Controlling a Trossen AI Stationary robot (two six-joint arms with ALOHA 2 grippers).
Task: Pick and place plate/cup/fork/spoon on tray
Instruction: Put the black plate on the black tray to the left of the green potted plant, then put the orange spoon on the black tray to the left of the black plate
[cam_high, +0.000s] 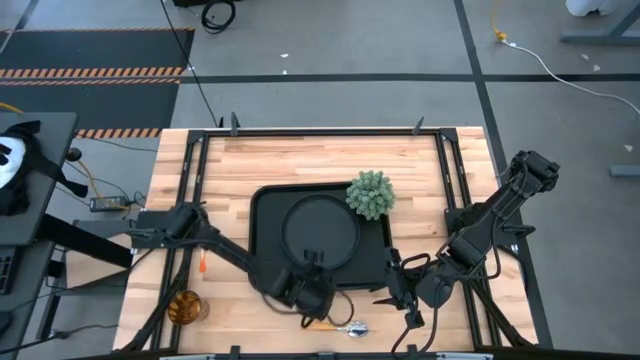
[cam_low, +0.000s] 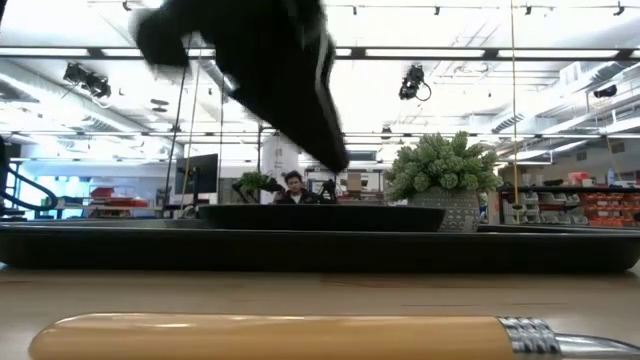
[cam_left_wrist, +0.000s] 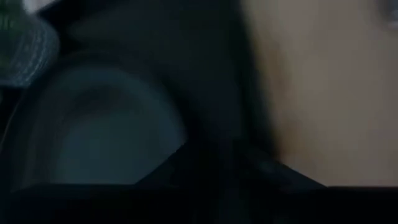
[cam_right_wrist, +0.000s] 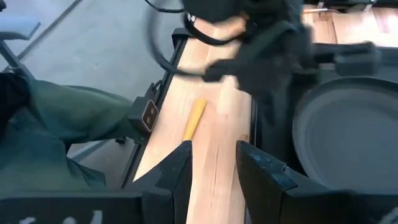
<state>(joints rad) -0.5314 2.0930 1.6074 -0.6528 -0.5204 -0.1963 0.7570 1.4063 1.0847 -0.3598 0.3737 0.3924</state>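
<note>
Spoon (cam_low: 280, 338) on table, right tool (cam_right_wrist: 214, 163) part-open, empty, left tool (cam_high: 312, 290) state unclear.

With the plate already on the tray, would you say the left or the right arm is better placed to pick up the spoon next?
Probably the right. The right gripper is open beside the tray, and the spoon lies on the wood just ahead of it. The left gripper hangs over the tray's near edge by the plate.

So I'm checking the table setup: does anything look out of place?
Yes: a potted plant stands on the tray beside the plate, while the cup, fork and spoon lie off it.
</note>
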